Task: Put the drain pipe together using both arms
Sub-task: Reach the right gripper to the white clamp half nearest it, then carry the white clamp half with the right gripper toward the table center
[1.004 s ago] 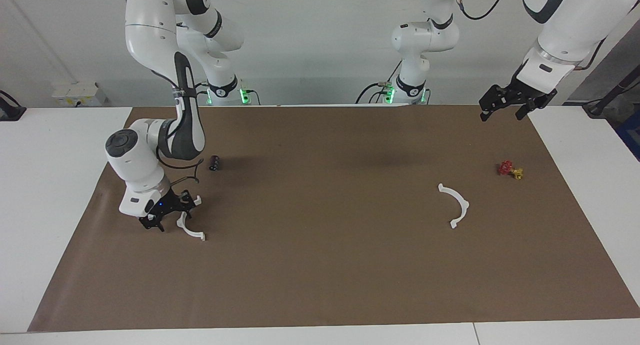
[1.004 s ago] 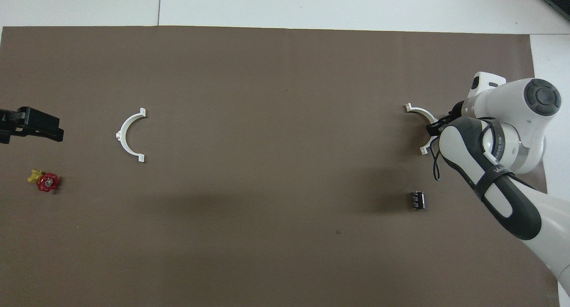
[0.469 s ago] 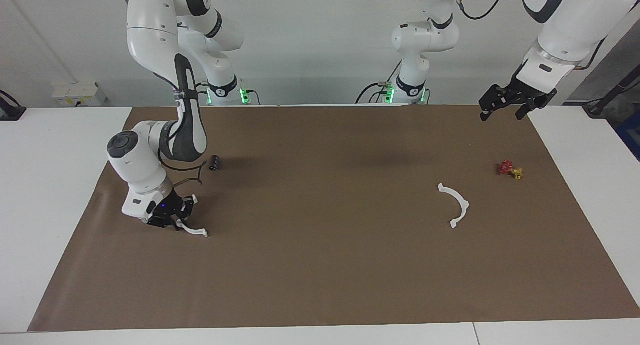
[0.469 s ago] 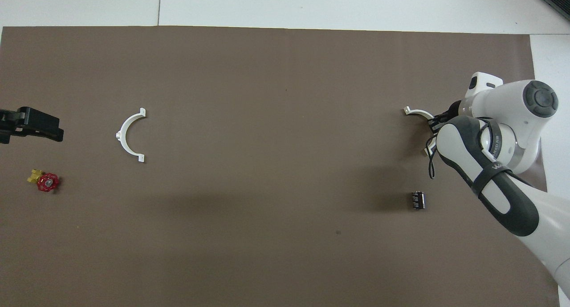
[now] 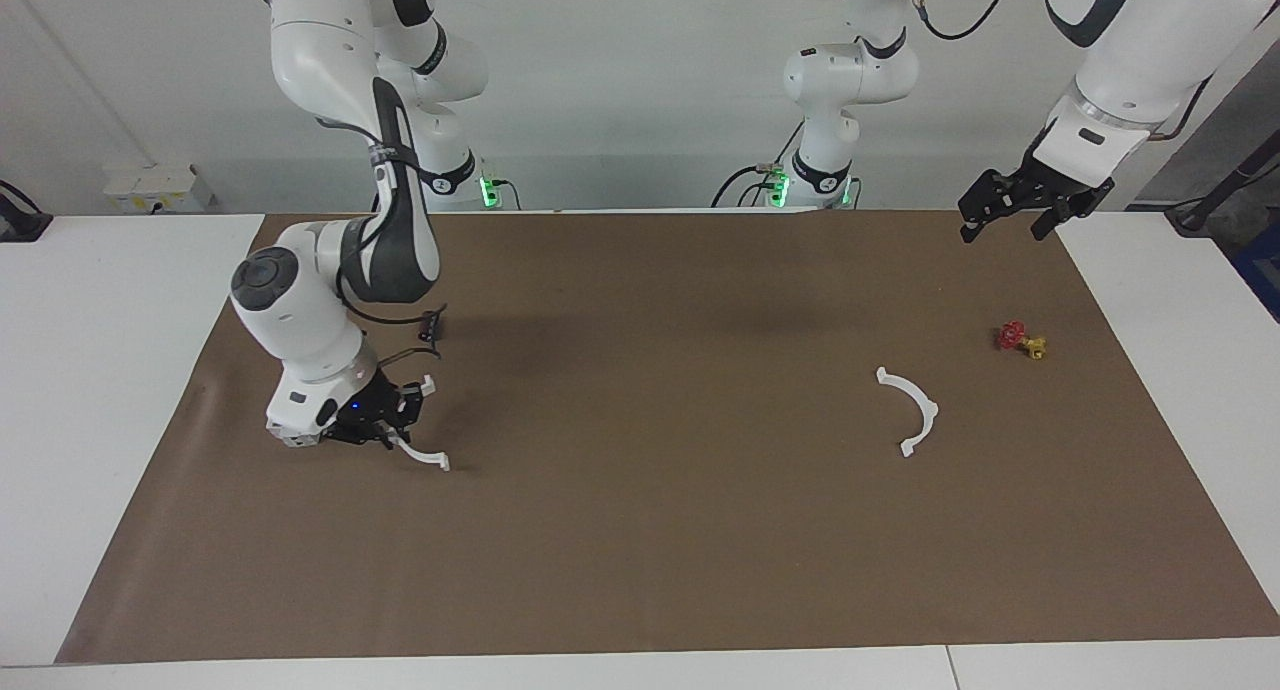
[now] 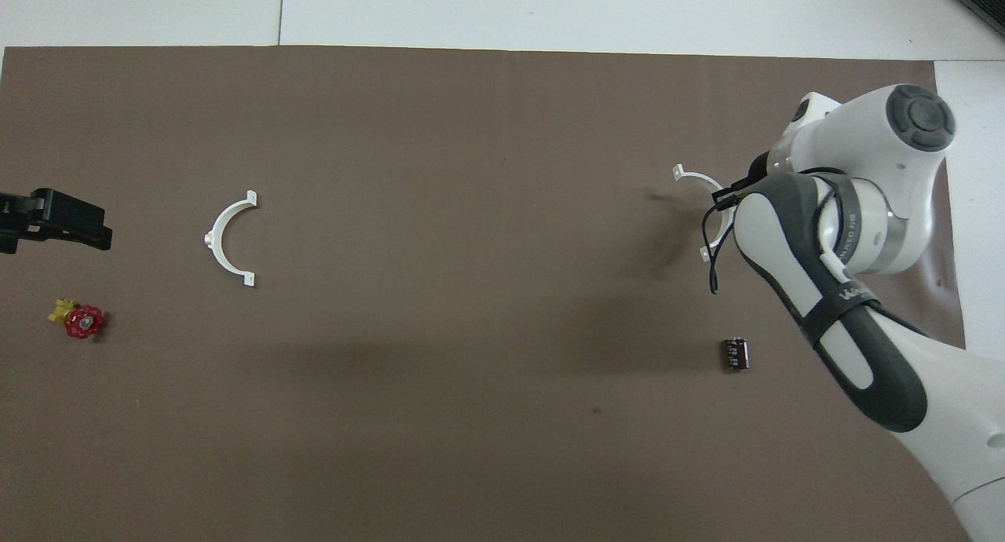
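Right gripper [image 5: 385, 425] clenched on one half-ring [image 5: 420, 455] | left gripper [image 5: 1020, 202] released, waiting | we judge second half-ring [image 5: 912, 410] ungrasped, joining left.

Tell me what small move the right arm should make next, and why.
Probably carry its half-ring toward the other half-ring, which lies flat toward the left arm's end of the mat. The right hand is shut on its arc, which looks lifted, while the left hand waits open above the mat's corner.
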`<state>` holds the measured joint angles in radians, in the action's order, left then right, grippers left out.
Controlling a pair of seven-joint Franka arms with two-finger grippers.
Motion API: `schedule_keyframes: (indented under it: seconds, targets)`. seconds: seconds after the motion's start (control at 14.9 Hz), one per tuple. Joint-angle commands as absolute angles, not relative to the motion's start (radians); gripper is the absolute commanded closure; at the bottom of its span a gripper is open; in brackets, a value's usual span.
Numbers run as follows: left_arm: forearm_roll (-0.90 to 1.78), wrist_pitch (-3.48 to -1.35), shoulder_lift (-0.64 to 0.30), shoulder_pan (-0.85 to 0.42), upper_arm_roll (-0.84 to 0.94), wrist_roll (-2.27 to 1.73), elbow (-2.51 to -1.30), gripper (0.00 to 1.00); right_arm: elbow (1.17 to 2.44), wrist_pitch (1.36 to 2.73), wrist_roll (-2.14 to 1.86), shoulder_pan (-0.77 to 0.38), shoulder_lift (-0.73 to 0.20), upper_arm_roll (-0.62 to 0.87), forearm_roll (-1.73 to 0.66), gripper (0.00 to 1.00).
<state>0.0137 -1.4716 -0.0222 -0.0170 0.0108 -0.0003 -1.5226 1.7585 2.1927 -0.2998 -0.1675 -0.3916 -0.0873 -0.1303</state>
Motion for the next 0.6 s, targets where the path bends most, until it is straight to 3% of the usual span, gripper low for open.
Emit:
schedule_keyframes:
  seconds: [0.0,0.54]
  targets:
    - [0.014,-1.477,0.003,-0.014,0.011,-0.006,-1.546,0.00,1.738,2.160,-0.047,-0.297,-0.390,-0.087,-0.051,1.00]
    - [0.014,-1.479,0.002,-0.014,0.011,-0.006,-1.546,0.00,1.746,2.227,0.418,-0.567,-0.426,-0.086,-0.020,1.00]
